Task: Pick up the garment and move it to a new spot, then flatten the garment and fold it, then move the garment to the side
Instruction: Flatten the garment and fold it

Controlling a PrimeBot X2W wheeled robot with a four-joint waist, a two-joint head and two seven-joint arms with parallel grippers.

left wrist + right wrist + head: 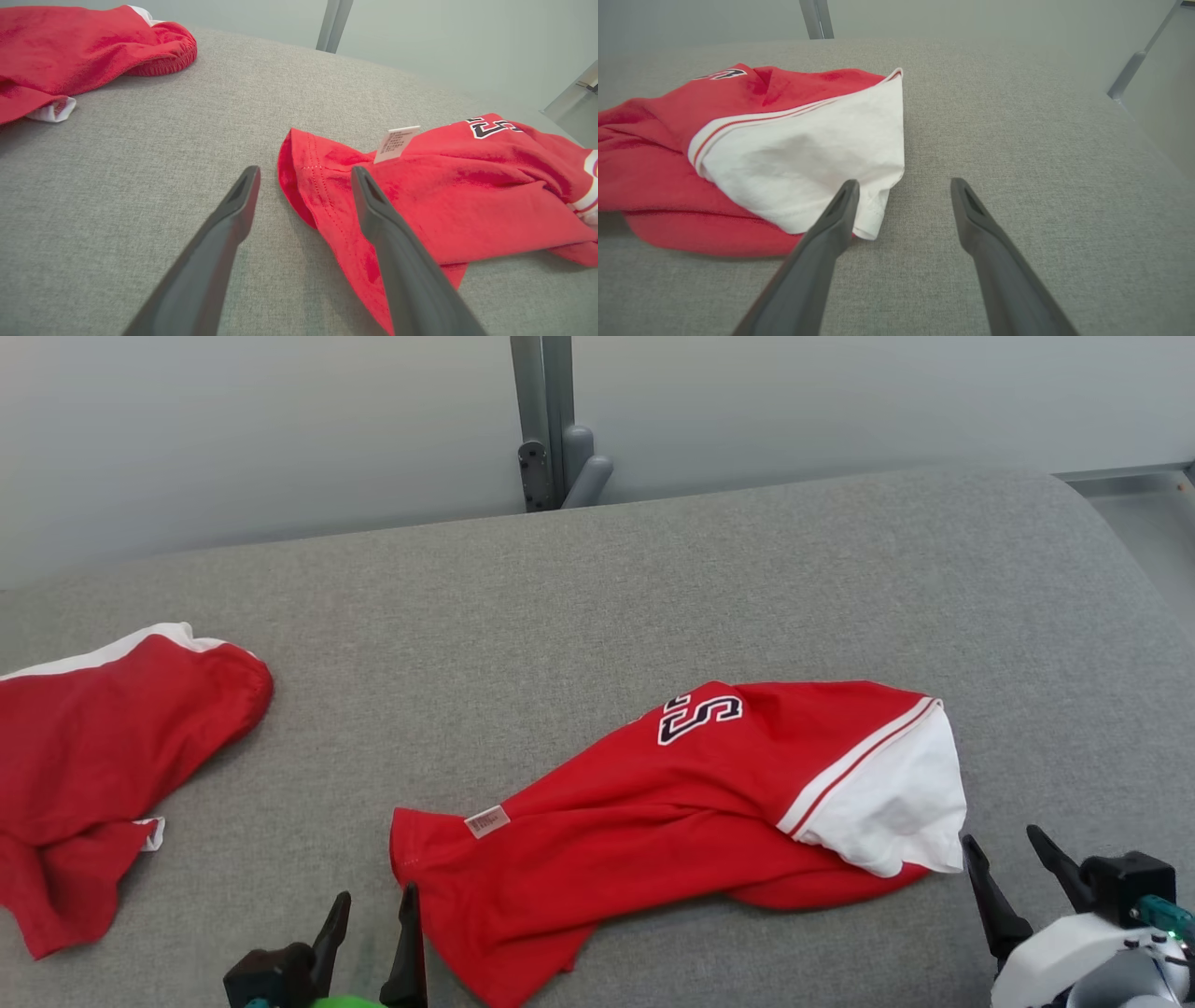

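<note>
Garment point(653, 803): a red jersey with a white sleeve point(896, 803), red piping along the sleeve seam, and dark, white-edged lettering point(700, 714) on the chest. It lies crumpled and partly doubled over on the grey padded surface point(597, 569), right of centre and near the front edge.

Left gripper point(376, 894) sits just beside the garment's hem corner, fingers spread, pinching nothing. Right gripper point(1001, 838) sits just beside the white sleeve, fingers likewise spread and holding nothing.

The head view gives the whole layout, including a second red garment point(112, 747) well apart on the left and a grey post point(541, 420) behind the surface. The left wrist view adds detail: hem stitching and a white care label point(396, 142) standing up from the cloth, with the hem corner lying between the fingers point(224, 233). The right wrist view shows the sleeve's folded cuff at the inner fingertip; contact cannot be determined.
</note>
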